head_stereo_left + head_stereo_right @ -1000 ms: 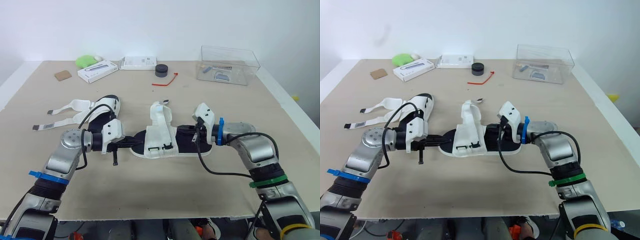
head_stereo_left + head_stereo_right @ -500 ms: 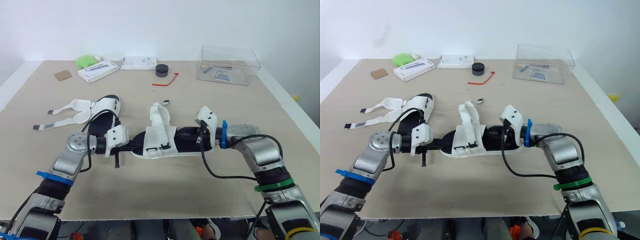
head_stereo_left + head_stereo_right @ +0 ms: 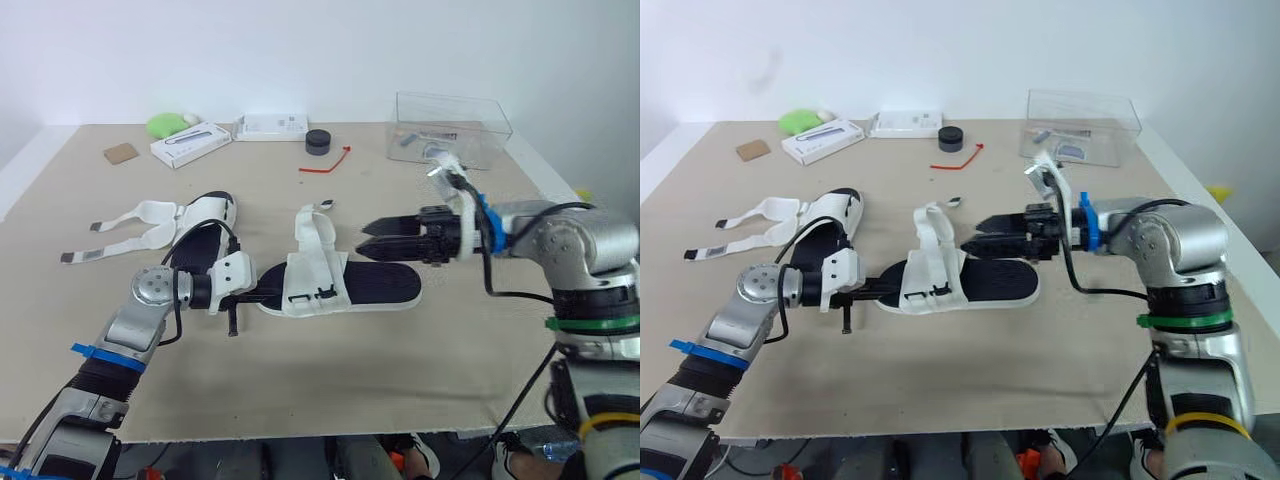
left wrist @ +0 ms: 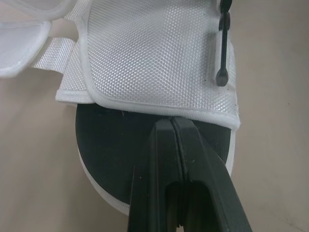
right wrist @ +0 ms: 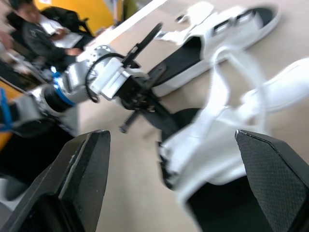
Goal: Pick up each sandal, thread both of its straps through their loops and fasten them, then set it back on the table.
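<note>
Nearest, the left end effector point(image 4: 174, 129) has its fingers together with nothing seen between them, and the tips lie over the black insole at one end of the near sandal point(image 3: 385, 286). It has hardly moved in the last moment. This sandal lies flat on the tabletop point(image 3: 330, 385), its white upper standing up. Whether both straps are fully fastened I cannot tell.

The change is on the other side. Half a second ago the right end effector point(image 3: 372, 234) was low at the sandal's other end. Now it has let go and risen above it, with the fingers apart. I judge that this sandal is about to be gripped again.

Farther back, the second sandal point(image 3: 200, 232) has its loose straps point(image 3: 128, 213) spread out, so this one is probably next.
</note>
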You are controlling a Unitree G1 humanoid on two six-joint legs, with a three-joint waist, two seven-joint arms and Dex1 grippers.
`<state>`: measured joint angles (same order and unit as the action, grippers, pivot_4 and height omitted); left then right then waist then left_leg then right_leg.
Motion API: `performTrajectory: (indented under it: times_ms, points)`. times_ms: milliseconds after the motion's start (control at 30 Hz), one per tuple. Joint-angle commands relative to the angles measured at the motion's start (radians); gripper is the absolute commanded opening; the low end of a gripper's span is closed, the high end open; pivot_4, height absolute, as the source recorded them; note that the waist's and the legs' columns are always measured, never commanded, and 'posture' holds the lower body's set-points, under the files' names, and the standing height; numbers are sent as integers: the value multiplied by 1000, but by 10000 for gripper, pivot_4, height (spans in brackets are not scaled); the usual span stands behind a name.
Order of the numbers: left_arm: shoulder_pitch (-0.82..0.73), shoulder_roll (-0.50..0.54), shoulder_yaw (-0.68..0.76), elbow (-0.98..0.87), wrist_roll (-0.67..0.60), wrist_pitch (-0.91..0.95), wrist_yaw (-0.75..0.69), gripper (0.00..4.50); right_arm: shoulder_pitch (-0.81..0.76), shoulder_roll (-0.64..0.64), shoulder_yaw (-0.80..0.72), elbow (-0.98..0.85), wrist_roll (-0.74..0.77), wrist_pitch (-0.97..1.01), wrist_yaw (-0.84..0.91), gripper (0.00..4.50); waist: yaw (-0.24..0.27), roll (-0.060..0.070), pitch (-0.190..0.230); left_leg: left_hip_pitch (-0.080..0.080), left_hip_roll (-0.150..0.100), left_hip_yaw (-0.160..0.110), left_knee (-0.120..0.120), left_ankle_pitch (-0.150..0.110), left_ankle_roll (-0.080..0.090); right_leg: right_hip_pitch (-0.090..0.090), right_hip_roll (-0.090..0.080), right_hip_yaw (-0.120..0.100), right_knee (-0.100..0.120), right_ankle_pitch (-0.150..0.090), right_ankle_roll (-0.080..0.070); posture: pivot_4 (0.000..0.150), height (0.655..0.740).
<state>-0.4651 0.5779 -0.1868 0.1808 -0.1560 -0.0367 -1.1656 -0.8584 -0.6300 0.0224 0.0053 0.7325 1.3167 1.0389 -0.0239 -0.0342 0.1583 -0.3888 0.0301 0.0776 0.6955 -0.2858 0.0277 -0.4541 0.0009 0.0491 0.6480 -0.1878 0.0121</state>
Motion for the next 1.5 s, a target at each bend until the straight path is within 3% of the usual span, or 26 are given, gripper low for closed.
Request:
performTrajectory:
  times_ms: [33,500,833,933,1100,1200,1500]
  points:
    - [3,9,-9,5,17,-14,-5,0,-30,17,3,-9,22,98,-66,44172,0,0,0,-1,0,0,0,0,0,-1,0,0,0,0,0,1500,7400]
    - [17,15,-3,-12,13,-9,5,0,-118,105,58,113,-8,145,-142,44172,0,0,0,-3,-3,2,0,0,0,-3,-4,0,-1,2,3,1500,7400]
    - [21,14,-2,-12,14,-8,13,0,-132,101,145,126,-18,127,-108,44172,0,0,0,-3,-3,2,0,0,0,-3,-4,0,-1,2,3,1500,7400]
    - [22,15,-2,-10,15,-10,13,0,-144,111,147,136,-18,128,-108,36763,-1,0,0,-3,-3,2,0,0,0,-3,-4,0,-1,2,3,1500,7400]
    - [16,12,-3,-4,16,-10,15,0,-161,119,163,148,-22,126,-102,12325,-1,0,0,-3,-3,2,0,0,0,-3,-4,0,-1,2,3,1500,7400]
    - [14,12,-3,-3,16,-10,14,0,-164,118,169,152,-25,124,-102,507,-1,0,0,-3,-3,2,0,0,0,-3,-4,0,-1,2,3,1500,7400]
    - [19,18,-1,0,18,-8,16,0,-128,108,125,58,0,171,-142,507,0,0,0,-3,-3,2,0,0,0,-3,-4,0,-1,2,3,1500,7400]
